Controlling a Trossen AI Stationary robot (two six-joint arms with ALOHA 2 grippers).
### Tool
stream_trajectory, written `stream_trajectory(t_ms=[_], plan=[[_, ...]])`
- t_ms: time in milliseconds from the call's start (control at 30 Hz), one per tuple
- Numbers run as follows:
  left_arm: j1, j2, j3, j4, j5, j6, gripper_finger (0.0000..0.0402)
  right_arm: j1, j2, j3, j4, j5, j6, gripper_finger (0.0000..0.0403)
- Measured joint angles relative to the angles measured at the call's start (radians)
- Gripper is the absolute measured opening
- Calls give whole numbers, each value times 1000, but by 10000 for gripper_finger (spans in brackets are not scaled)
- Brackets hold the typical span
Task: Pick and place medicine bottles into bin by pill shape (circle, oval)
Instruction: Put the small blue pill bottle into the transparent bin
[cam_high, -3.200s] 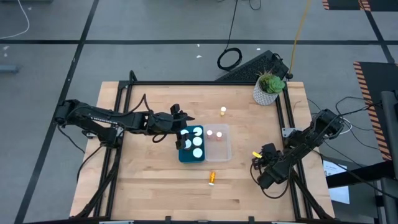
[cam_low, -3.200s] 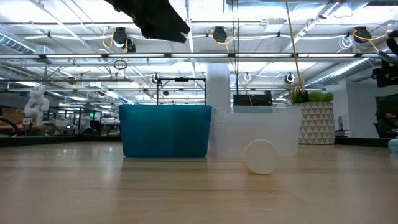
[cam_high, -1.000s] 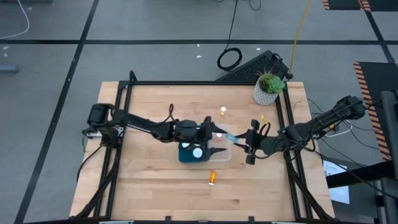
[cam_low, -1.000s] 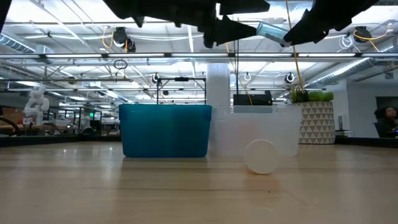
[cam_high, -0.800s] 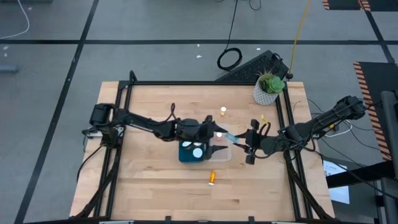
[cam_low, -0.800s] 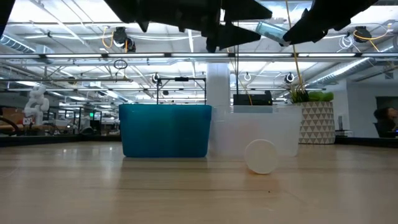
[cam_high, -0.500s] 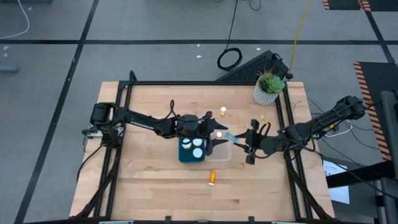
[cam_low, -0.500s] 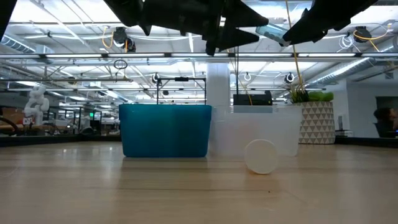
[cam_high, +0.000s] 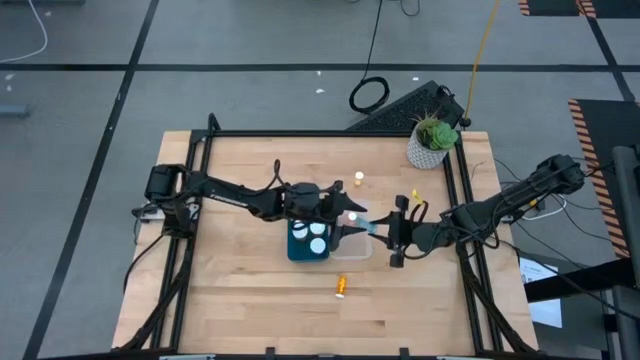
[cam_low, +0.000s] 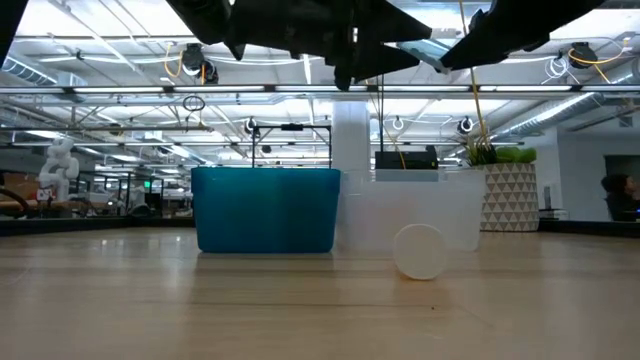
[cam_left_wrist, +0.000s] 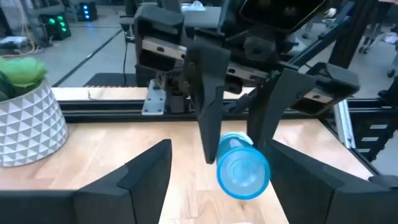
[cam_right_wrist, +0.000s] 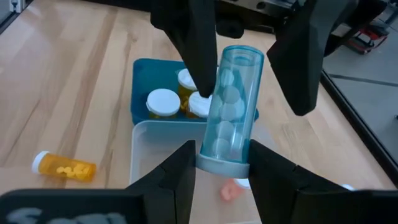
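Two grippers are meeting above the bins, and we are holding a teal bottle (cam_right_wrist: 229, 109) in our right gripper (cam_right_wrist: 219, 163), fingers clamped on its sides; white round pills show through its wall. Our left gripper (cam_left_wrist: 245, 163) is spread wide around the bottle's far end, not yet touching as far as we can tell, so we are judging this a handover or an inspection in mid-air over the clear bin (cam_high: 362, 248). Several white-capped bottles are already sitting in the blue bin (cam_high: 295, 252), and at least one pink bottle (cam_right_wrist: 232, 190) is lying in the clear bin. Left to sort, we are counting an orange bottle (cam_high: 341, 287) lying on the counter (cam_high: 240, 300) in front of the bins and a small bottle (cam_high: 358, 179) standing behind them. Room is tight where the two grippers are crowding each other over the bins; the counter's front half is offering open space, while the potted plant (cam_high: 433, 142) is occupying the far right corner, well apart.
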Motion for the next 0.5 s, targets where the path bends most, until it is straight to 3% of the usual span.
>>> stream_trajectory(t_ms=[133,500], plan=[[0,0,0,7,2,17,237,-2,0,0,-1,1,0,125],[-1,0,0,0,11,7,132,-2,0,0,-6,5,0,125]])
